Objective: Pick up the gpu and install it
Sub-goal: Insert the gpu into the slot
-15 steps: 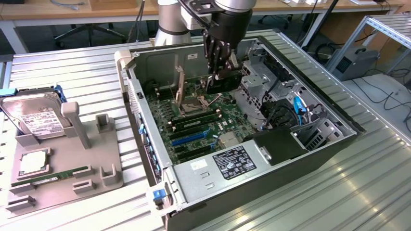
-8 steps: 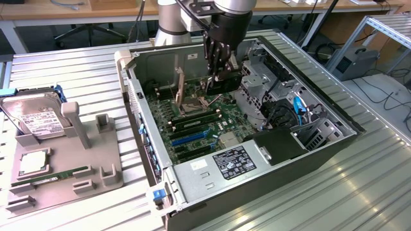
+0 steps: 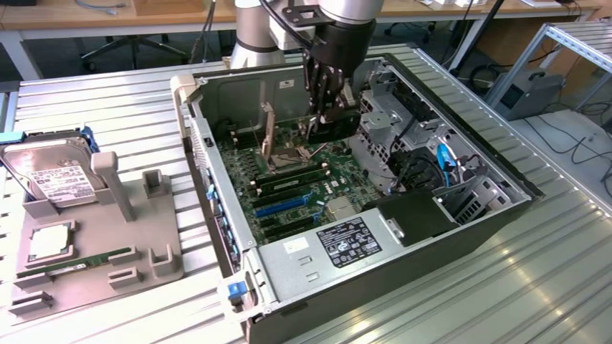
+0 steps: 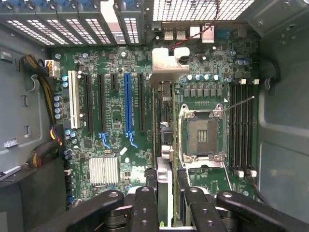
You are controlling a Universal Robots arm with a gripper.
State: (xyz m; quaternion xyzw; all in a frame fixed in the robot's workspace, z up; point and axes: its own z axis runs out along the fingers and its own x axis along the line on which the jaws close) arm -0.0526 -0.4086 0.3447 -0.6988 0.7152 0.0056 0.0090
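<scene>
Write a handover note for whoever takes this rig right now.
Gripper: fingers closed on the gpu, which is held edge-on with its silver bracket at the far end.
Where: inside the open PC case, over the motherboard, between the expansion slots and the CPU socket.
Done: gpu picked up and brought into the case.
Left: seating. It does not look pushed into a slot, but that is hard to judge edge-on.

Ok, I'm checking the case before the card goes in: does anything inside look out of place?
Only the CPU socket: it sits empty, and its thin lever sticks out unlatched over the memory slots. The gpu looks straight, clamped in the tool.
</scene>
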